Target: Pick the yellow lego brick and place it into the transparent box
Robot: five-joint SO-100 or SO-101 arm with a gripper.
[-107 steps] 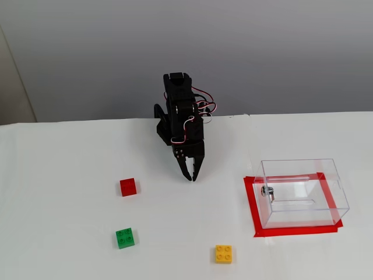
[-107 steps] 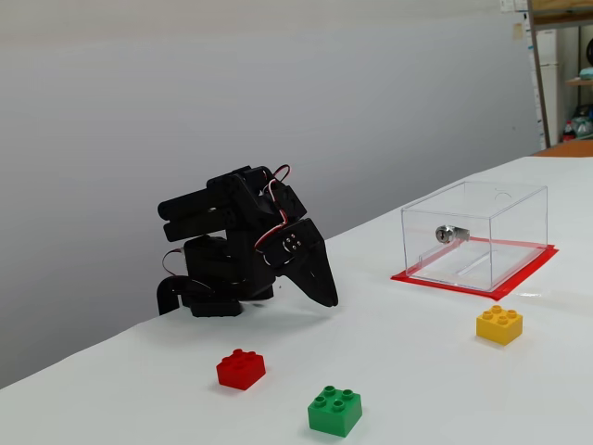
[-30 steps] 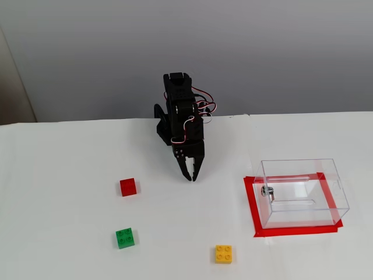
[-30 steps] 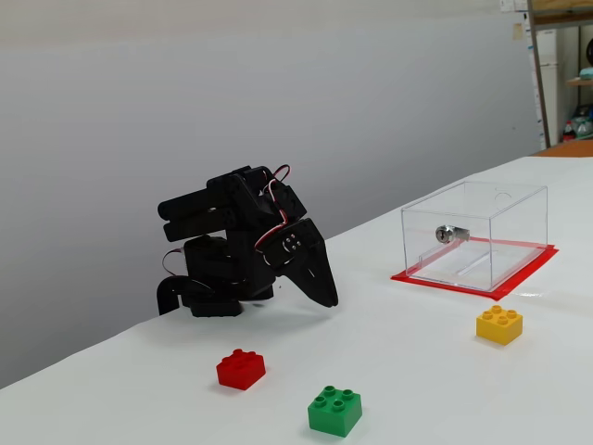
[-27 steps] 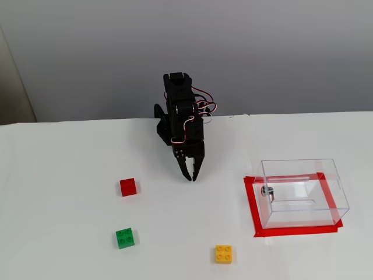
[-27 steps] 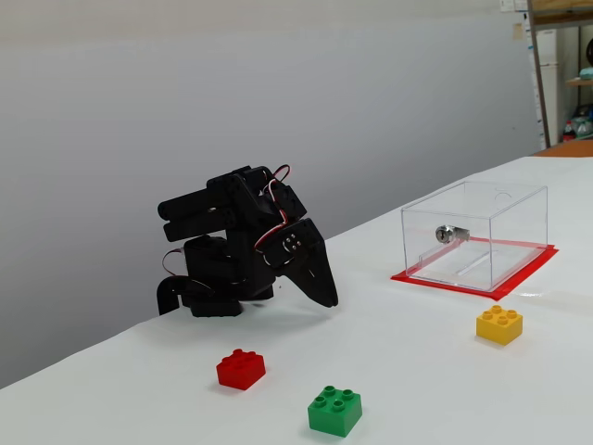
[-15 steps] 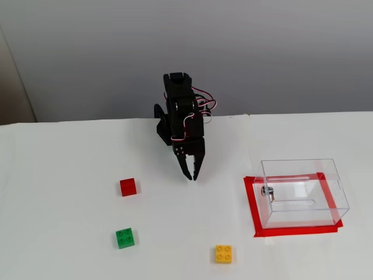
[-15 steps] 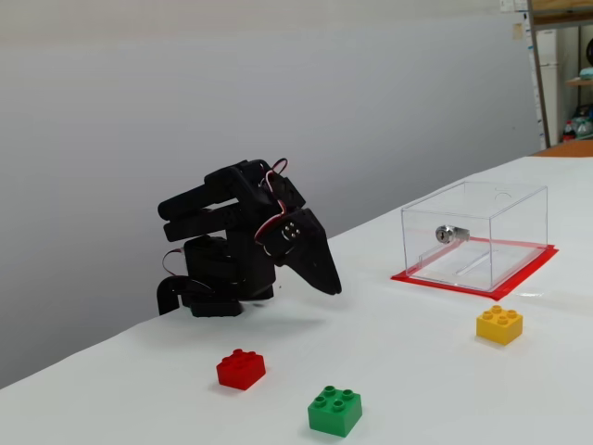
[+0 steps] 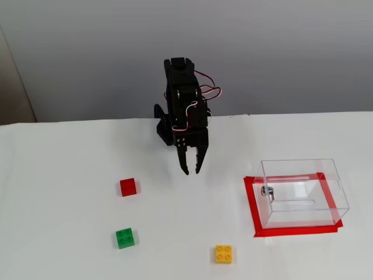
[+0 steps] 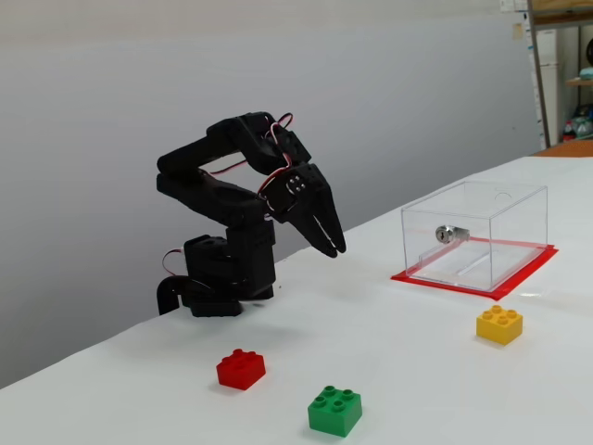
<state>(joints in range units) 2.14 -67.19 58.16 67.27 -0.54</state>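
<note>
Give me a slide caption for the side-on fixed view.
Black arm's gripper raised above the table, slightly open; yellow lego brick untouched beside the transparent box.

The bench [image 9: 70,233] is plain white; the arm [image 9: 182,111] is black with red and white wires; one brick [image 9: 224,254] is yellow, another [image 9: 125,238] green, a third [image 9: 128,186] red; the box [image 9: 300,192] is clear, on a red tape [image 9: 252,210] border; the wall [image 9: 280,52] is grey.

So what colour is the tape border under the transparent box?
Red tape border, clearest in this fixed view looking down.
</note>
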